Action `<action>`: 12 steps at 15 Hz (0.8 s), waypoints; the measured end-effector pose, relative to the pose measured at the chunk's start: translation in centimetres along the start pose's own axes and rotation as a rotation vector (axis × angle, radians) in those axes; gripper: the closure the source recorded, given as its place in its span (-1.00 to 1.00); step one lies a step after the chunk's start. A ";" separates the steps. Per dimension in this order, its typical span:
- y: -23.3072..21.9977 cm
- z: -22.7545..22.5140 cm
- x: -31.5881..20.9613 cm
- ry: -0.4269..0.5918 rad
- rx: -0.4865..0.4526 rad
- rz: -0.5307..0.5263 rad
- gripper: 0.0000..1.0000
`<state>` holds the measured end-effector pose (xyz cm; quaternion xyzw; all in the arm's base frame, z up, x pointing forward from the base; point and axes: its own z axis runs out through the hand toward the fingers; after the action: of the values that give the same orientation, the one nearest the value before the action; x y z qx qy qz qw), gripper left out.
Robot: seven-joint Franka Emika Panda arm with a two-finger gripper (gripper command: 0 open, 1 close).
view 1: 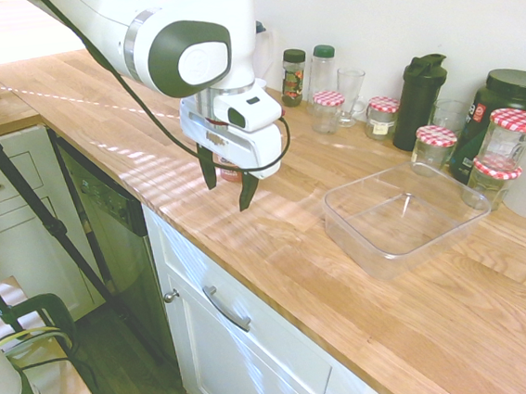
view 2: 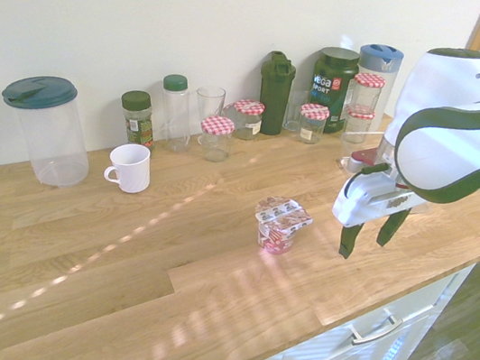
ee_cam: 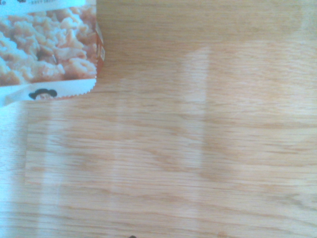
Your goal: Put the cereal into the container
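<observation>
White gripper (view 1: 228, 196): you have it released, fingers spread and pointing down, nothing between them; it is above the counter (view 2: 165, 250), apart from the cup, presumably to line up a grasp.
Cereal cup (view 2: 276, 231): upright on the counter, near the gripper, outside the container; the open wood around it should give your fingers room.
Clear plastic container (view 1: 356, 242): flat on the counter, open side up, apparently set to receive the cup without your lifting a cover.
Jars (view 1: 433, 146): beside the container toward the wall, probably pushed back to leave your approach free.
First exterior view: the gripper hides most of the cup from you.
Second exterior view: you cannot make out the container fully behind the arm.
Wrist view: the cup's printed lid is cut off at a corner.
</observation>
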<state>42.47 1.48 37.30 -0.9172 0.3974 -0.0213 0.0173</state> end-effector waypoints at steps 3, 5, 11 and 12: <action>-0.3 0.2 -0.3 -0.009 -0.001 0.007 -1.00; -1.4 0.2 -1.1 -0.002 0.022 -0.013 -1.00; -6.4 2.1 -2.3 0.055 0.157 -0.056 -1.00; -7.6 2.3 -2.3 0.070 0.182 -0.068 -1.00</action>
<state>46.59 8.40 35.32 -0.9236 0.3627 -0.0897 0.0860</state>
